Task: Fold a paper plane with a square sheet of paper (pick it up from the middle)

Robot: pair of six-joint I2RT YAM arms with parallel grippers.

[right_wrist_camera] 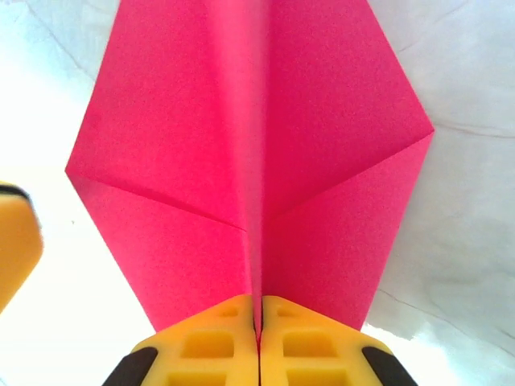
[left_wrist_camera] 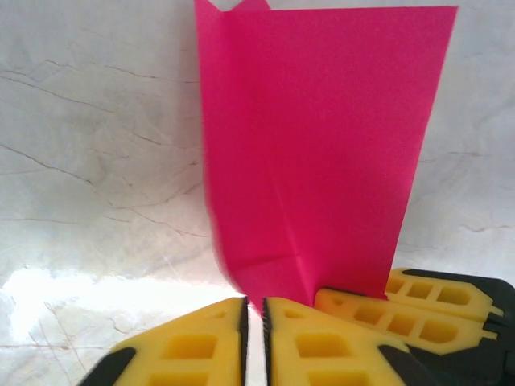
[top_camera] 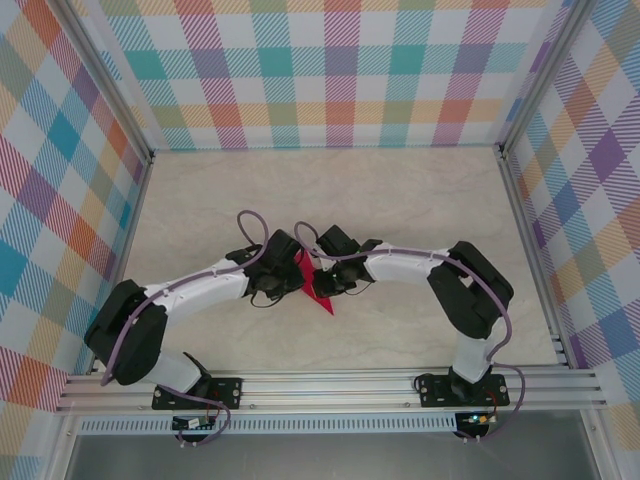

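My right hand (right_wrist_camera: 259, 301) pinches the paper (right_wrist_camera: 330, 153) along its crease, steadying the fold; left hand's (left_wrist_camera: 254, 305) grip I cannot tell.

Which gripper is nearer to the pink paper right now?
Right, narrowly. The right gripper is shut on the pink paper along its centre fold. The left gripper sits at the paper's edge on the opposite side, jaws slightly apart.

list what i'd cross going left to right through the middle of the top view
left wall → left arm → left gripper → paper → right gripper → right arm → right wall
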